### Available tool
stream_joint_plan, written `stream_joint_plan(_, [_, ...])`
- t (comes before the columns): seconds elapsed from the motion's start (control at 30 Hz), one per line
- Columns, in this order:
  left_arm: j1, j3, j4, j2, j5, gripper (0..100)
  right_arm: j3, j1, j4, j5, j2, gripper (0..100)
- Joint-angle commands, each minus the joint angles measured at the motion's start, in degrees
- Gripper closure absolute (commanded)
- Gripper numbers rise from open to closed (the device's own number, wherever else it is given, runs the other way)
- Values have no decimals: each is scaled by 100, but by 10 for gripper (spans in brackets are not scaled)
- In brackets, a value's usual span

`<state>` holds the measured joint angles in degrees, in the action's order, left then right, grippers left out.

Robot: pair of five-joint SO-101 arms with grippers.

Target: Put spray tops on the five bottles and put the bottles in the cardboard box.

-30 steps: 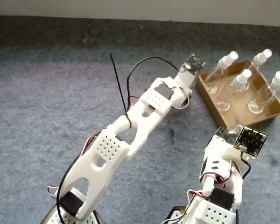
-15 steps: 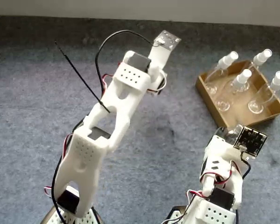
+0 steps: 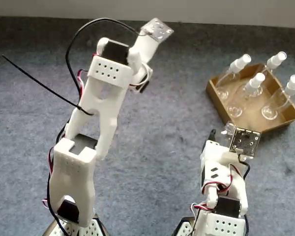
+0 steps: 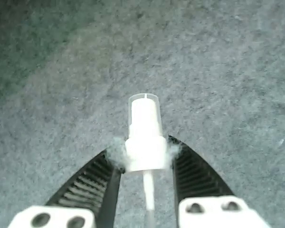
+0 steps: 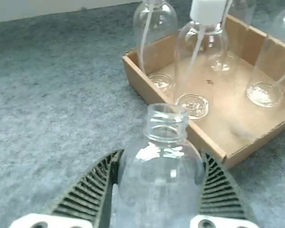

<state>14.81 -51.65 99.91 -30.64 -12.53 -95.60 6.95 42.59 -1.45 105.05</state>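
My left gripper (image 4: 143, 152) is shut on a white spray top (image 4: 145, 142) with a clear cap and a thin dip tube, held over bare carpet. In the high view the left arm (image 3: 113, 73) stands raised toward the far middle of the table. My right gripper (image 5: 160, 160) is shut on a clear bottle (image 5: 159, 171) with an open neck and no top, upright just in front of the cardboard box (image 5: 147, 83). The box (image 3: 214, 96) at the far right holds several clear bottles (image 3: 246, 93) with white spray tops. The held bottle's mouth (image 3: 229, 129) peeks out beside the right wrist.
Grey carpet (image 3: 177, 137) covers the table, with open room between the two arms and left of the box. A black cable (image 3: 39, 83) sticks out from the left arm toward the left.
The left arm has swung up and leftward, away from the box, with the spray top. The right arm has shifted slightly left with the bottle.
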Motion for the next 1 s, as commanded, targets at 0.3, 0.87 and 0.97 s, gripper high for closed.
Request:
stream_joint_plan(0.3, [-629, 2624, 18, 2000, -756, 994, 901, -2123, -1103, -18, 31, 837])
stream_joint_plan(0.87, [-1297, 4092, 9, 2571, -791, 994, -92, -2932, -3257, 607, 13, 840])
stream_joint_plan(0.97, [-1297, 4242, 9, 2571, -791, 994, 215, -2932, -3125, 589, -4, 840])
